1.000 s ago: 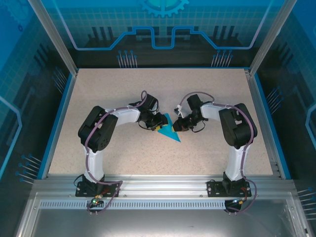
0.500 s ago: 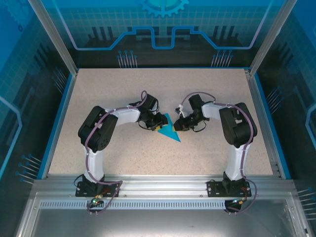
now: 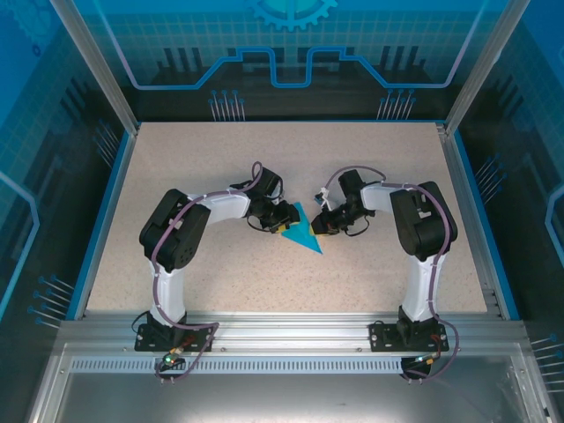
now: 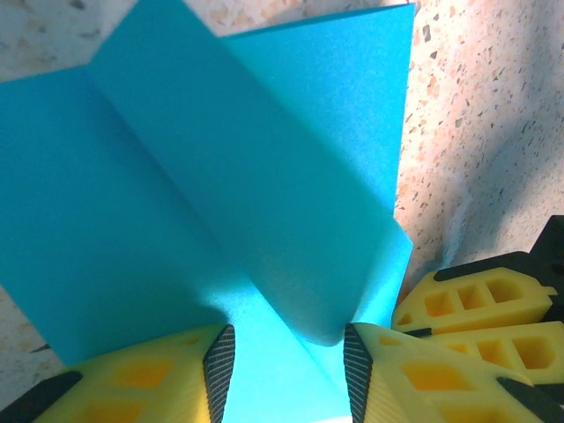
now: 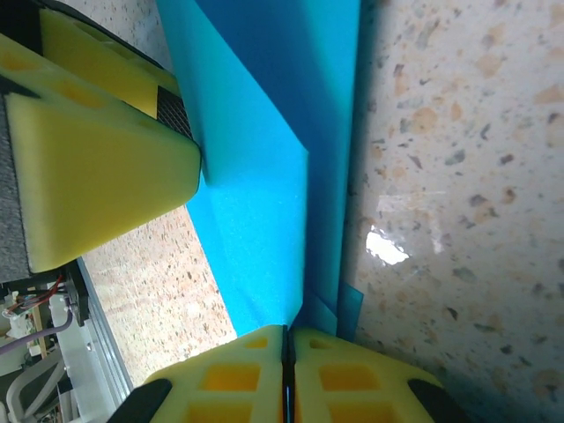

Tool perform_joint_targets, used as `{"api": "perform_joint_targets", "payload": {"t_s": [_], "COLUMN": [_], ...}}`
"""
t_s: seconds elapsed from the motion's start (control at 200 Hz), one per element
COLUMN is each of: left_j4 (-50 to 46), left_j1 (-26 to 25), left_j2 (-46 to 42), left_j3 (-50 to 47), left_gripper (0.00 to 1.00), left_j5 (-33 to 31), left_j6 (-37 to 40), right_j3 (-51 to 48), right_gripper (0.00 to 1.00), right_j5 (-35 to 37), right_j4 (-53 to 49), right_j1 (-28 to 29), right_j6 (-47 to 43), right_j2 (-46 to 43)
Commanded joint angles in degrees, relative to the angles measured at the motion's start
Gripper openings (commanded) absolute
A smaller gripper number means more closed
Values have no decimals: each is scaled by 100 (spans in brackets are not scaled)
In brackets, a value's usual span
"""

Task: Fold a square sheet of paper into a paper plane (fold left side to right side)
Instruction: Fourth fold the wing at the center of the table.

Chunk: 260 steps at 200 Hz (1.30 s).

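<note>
Speckled tabletop (image 3: 220, 159) bears the paper plane (image 3: 304, 236), left claw (image 4: 286, 361) half-open astride it, right claw (image 5: 286, 342) pinching its flap.

The thin bright blue folded paper sheet (image 4: 220, 220) lying between the left jaws looks smooth and matt. The yellow hollow-celled fingers (image 4: 405, 374) look like matt moulded plastic. Beside the right jaws, the beige speckled tabletop (image 5: 458, 176) glints glossily.

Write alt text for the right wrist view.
The right gripper, its yellow fingers shut, pinches the near edge of a folded blue paper over a speckled table. At the left of the frame, the left gripper's yellow fingers touch the paper.
</note>
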Motion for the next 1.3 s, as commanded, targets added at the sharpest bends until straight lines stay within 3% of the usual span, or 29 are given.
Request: {"api": "perform_joint_targets", "payload": {"t_s": [0.0,0.53,0.96,1.296], "left_j4": [-472,-488,-729,-166], "left_j1": [-11,-9,-14,-183], "left_j2": [285,191,-696,100], "left_j3": [56,66,337,830], "left_gripper": [43,43,46,43], "left_j5": [-326,-302,-193,526], "left_j6": [116,142,284,8], "right_j3": [157,444,525,536], "right_gripper": [10,10,11,11], "right_j5": [-20,291,608,575], "right_j4": [-107,-534,-705,-705], "right_j1": [-104,-36,80,97], "right_j6": [-36,-13,59,16], "right_j2": [129,445,574,572]}}
